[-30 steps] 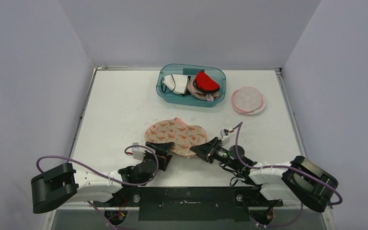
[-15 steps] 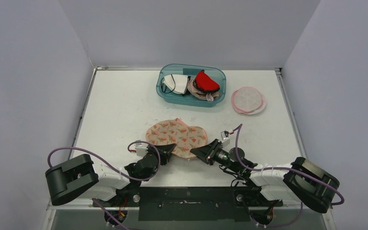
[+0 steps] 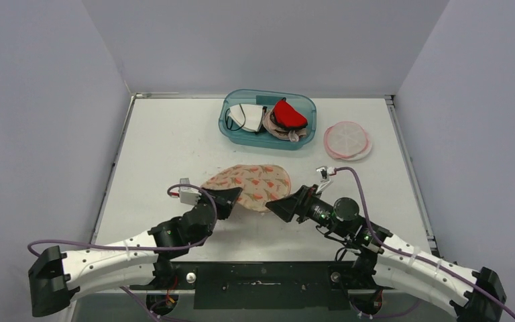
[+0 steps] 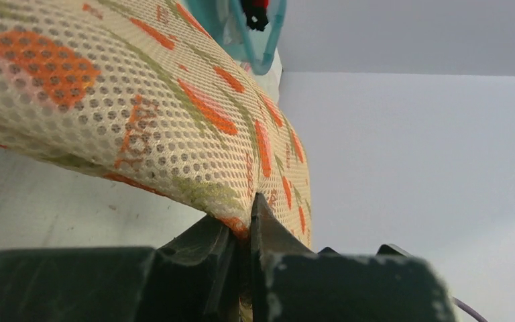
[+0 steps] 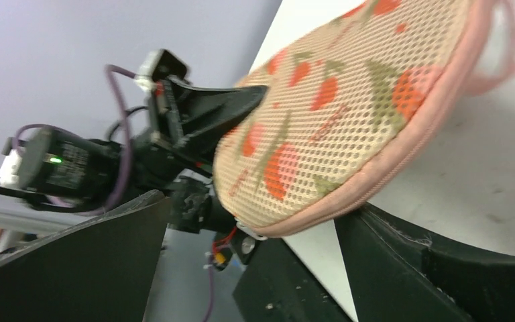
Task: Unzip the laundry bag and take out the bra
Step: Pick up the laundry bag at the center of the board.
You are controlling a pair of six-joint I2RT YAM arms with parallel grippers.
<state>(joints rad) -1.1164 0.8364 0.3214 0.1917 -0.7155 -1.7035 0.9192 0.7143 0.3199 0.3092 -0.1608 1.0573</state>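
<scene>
Laundry bag [image 3: 249, 182] at counter [image 3: 161, 144] front-centre, near edge pinched in left gripper [image 3: 231, 196] jaws; right gripper [image 3: 283, 204] jaws spread wide at zipper rim. Risk: thin mesh pinch lost if bag tugged.

Black left hand [image 3: 233, 195], right hand [image 3: 275, 206]; white arms [image 3: 100, 258]; purple cables [image 3: 352, 171].

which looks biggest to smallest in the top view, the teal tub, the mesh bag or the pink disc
1. teal tub, clearly biggest
2. mesh bag
3. pink disc, clearly smallest
</scene>
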